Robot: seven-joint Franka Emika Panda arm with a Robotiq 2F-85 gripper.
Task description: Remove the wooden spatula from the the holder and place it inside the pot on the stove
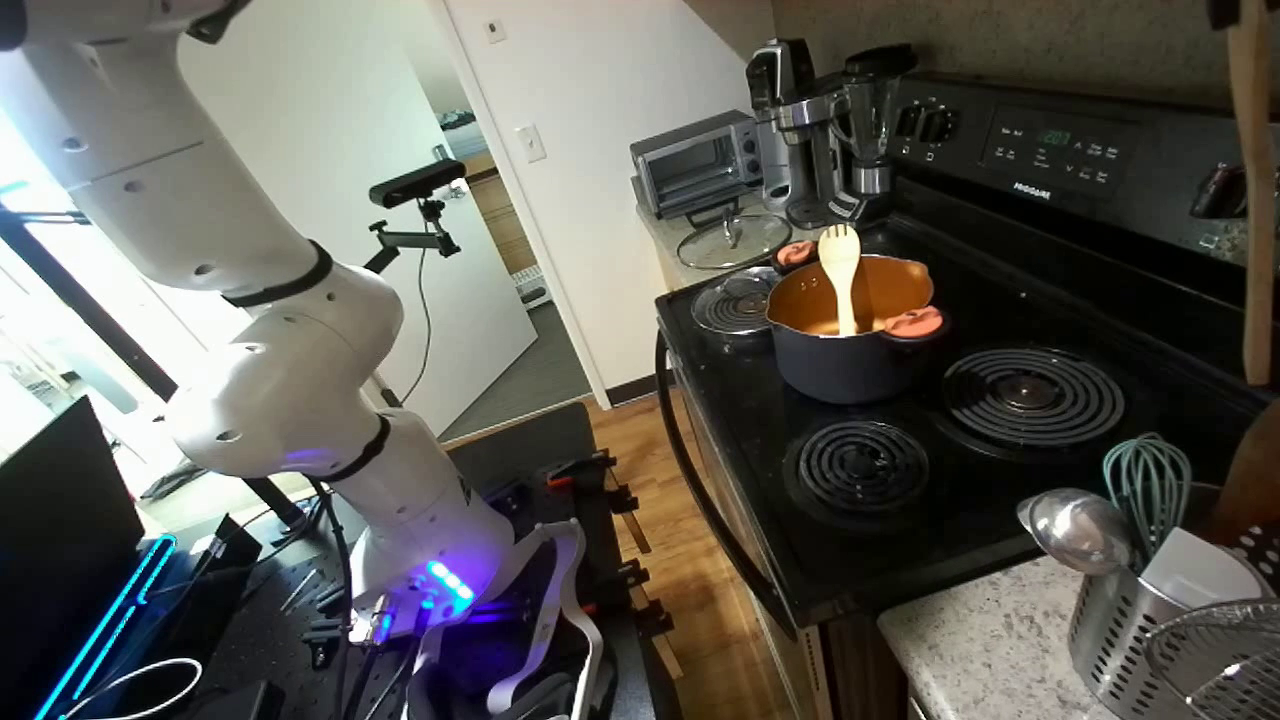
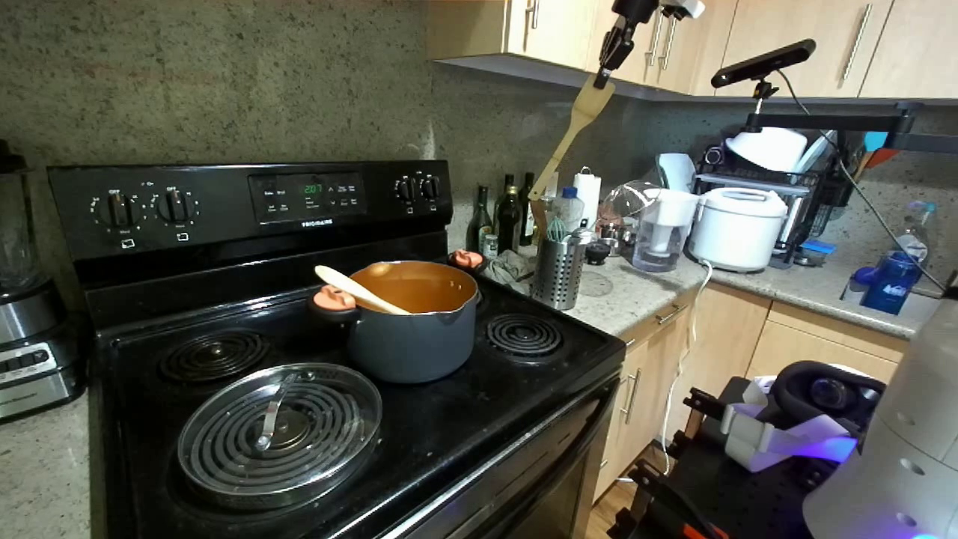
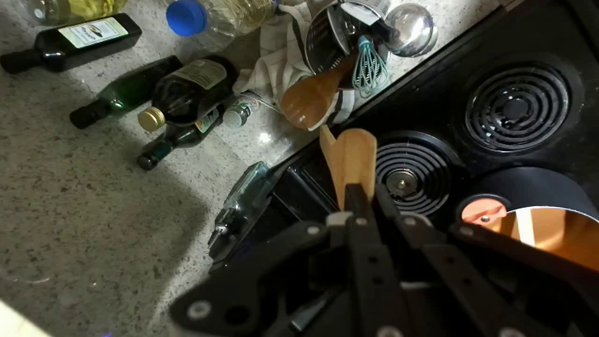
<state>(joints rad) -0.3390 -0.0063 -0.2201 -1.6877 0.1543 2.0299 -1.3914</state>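
Observation:
My gripper is shut on the flat head of the tan wooden spatula; its tips show in an exterior view (image 2: 601, 78) and the wrist view (image 3: 367, 186). The spatula (image 2: 572, 135) hangs tilted in the air, its slim handle down, above the holder. It also shows in an exterior view (image 1: 1252, 200) and the wrist view (image 3: 358, 154). The holder (image 2: 555, 275) is a perforated metal cylinder with a teal whisk (image 1: 1148, 480), a ladle and a darker brown rounded wooden utensil (image 3: 306, 104). The dark pot (image 1: 848, 365) with orange-red handles stands on the stove (image 2: 449, 442).
A pale wooden fork (image 1: 840, 262) leans inside the pot. A glass lid (image 2: 281, 434) lies on a burner. Several bottles (image 3: 189, 89) stand behind the holder. The control panel (image 2: 247, 213) rises at the stove's back. Cabinets (image 2: 479, 30) hang near the gripper.

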